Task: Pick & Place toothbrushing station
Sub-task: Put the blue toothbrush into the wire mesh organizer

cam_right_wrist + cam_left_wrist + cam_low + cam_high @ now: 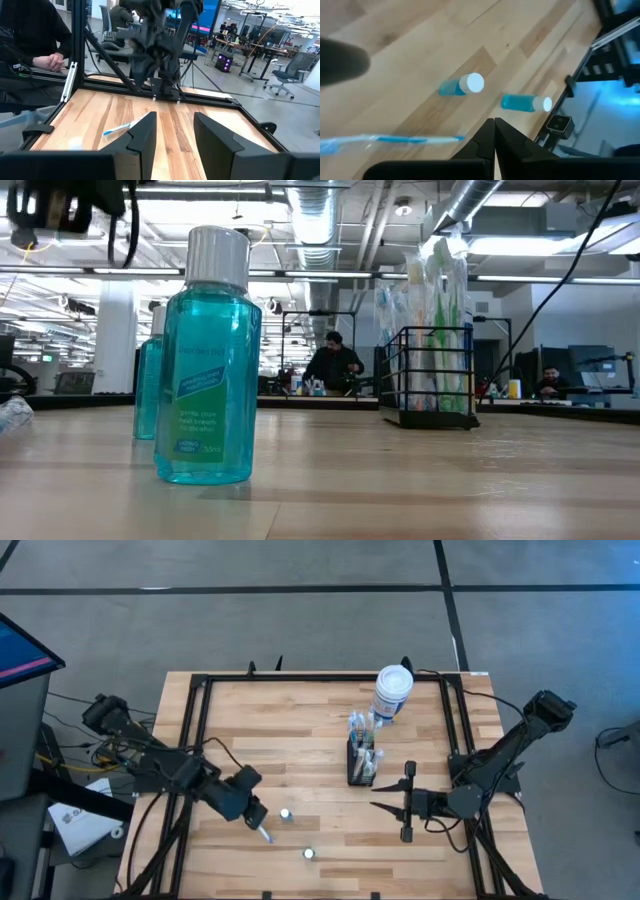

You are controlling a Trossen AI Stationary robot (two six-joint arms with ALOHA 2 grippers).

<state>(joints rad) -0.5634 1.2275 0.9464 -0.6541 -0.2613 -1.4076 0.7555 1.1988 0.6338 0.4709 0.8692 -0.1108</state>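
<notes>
Mouthwash bottle standing nearest camera, left of caddy. Right gripper being held open beside caddy; squarer alignment advised. Left gripper closed, empty.

Bench seen from above. Bare wood lies between the right gripper and the black caddy, so the caddy's near right side is unobstructed. A white canister stands close behind the caddy, crowding its far side. Two small bottles stand on the front of the bench, left of centre, beside the left gripper. A toothbrush lies flat beneath that gripper. The frame rails bound both sides.
</notes>
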